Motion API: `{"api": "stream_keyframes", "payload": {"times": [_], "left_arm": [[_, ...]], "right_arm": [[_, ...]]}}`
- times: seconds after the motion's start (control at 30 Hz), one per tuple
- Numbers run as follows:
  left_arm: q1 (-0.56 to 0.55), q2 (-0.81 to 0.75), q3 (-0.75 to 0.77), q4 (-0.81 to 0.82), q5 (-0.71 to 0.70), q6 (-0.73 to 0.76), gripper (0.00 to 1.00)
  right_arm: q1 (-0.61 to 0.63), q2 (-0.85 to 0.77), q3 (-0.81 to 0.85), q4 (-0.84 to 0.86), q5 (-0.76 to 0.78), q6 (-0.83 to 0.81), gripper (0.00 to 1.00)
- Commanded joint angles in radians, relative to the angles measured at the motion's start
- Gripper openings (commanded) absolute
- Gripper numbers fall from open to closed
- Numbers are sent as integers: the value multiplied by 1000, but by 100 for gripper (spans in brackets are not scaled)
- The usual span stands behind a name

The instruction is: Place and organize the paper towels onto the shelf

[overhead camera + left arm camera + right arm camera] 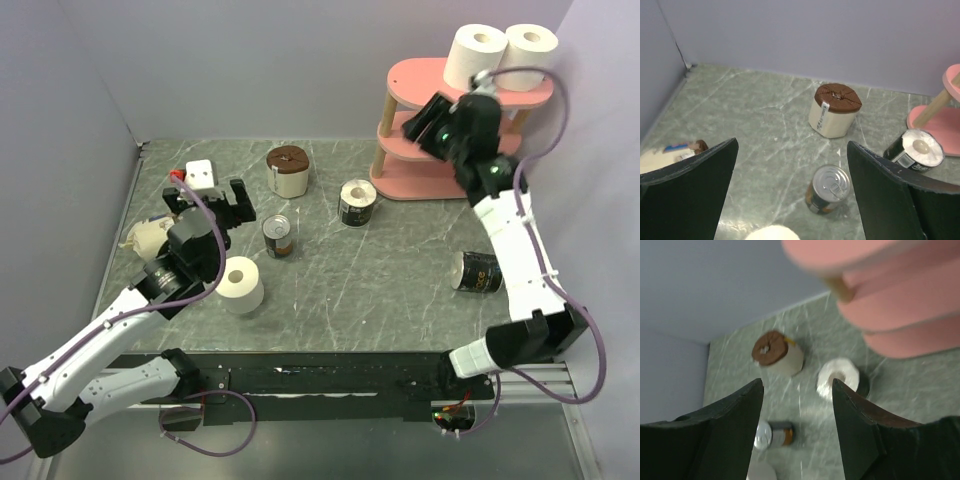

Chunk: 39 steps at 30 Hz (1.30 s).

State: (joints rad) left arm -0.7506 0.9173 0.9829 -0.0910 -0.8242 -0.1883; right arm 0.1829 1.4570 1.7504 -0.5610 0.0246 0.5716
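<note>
The pink shelf (420, 82) stands at the far right, with two white paper towels (475, 55) (531, 48) upright on its top board. A black-printed roll (357, 203) stands near the shelf's base. Another black-printed roll (478, 272) lies by the right arm. A white roll (241, 285) stands by the left arm. My right gripper (430, 125) is open and empty, held high beside the shelf's middle board. My left gripper (210, 205) is open and empty above the table's left side. The left wrist view shows the black-printed roll (915, 150) and the shelf (940, 112).
A cream cylinder with a brown top (288, 170) stands at the back middle. A small metal can (279, 237) stands near the centre. A cream object (148, 238) lies at the left. Grey walls close off the back and both sides.
</note>
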Motion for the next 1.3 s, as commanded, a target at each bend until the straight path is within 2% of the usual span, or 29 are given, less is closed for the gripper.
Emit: {"api": "stream_keyframes", "payload": {"times": [0.0, 0.1, 0.17, 0.27, 0.37, 0.5, 0.67, 0.77, 0.93, 1.27], "left_arm": [[-3, 35, 112, -277, -30, -259, 96], [5, 29, 131, -482, 54, -423, 96], [11, 15, 117, -541, 144, -451, 96], [16, -41, 97, -601, 192, -438, 96], [17, -176, 22, -529, 229, -340, 96], [16, -452, -111, -380, 327, -199, 96], [16, -649, -240, -322, 318, -172, 96], [16, -753, -259, -309, 350, -169, 96], [14, -775, -253, -329, 307, -177, 96], [16, -778, -259, -319, 320, -172, 96]], "right_arm": [[118, -95, -193, 84, -45, 40, 65], [225, -119, -302, 119, -66, 103, 65], [320, -116, -337, 130, -42, 129, 65], [418, -78, -371, 141, -32, 197, 68], [473, -23, -391, 167, -32, 284, 70], [579, 90, -352, 193, -29, 329, 71], [661, 236, -263, 179, -66, 347, 72], [713, 324, -189, 142, -61, 330, 73], [762, 413, -126, 116, -54, 315, 73], [839, 523, -29, 30, 14, 263, 72]]}}
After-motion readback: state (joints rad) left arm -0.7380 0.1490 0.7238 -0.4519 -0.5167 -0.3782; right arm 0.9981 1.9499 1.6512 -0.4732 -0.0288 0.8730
